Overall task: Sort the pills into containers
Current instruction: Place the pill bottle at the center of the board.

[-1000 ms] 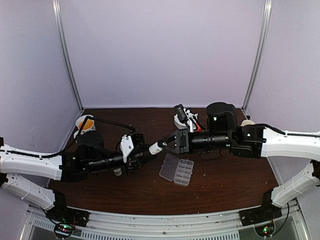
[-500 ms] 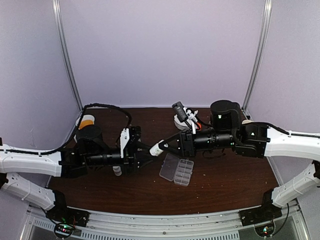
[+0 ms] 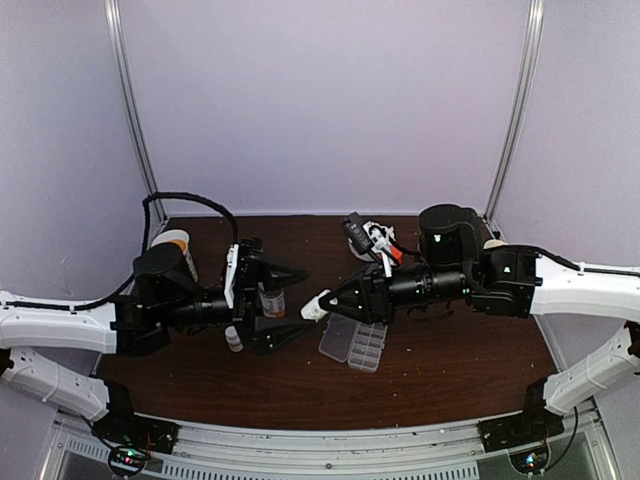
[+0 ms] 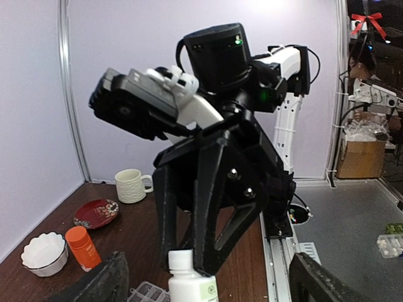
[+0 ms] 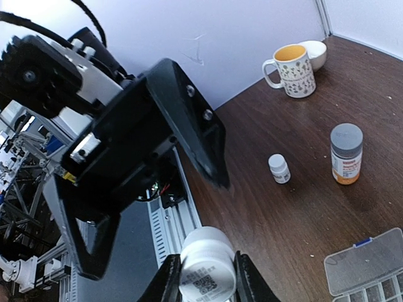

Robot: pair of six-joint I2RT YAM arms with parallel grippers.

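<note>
Right claw (image 5: 206,284) is clamped on a small white bottle (image 5: 204,263), held out sideways with its bottom end aimed at the other arm. We reckon the pills are inside it, since we can't spot any loose ones. Straight ahead, the left claw (image 3: 304,298) is spread wide, with the bottle's bottom sitting at its fingertips but not gripped. To us that looks like a lid job, one arm holding and the other working the top, though we can't tell if a cap is on. Just under the right claw the clear pill box (image 3: 353,343) lies with its lid flipped open, handy for pouring. Out past the left claw a grey-capped labelled bottle (image 5: 346,153), a second tiny white bottle (image 5: 278,168) and a mug (image 5: 291,69) sit out of the way
</note>
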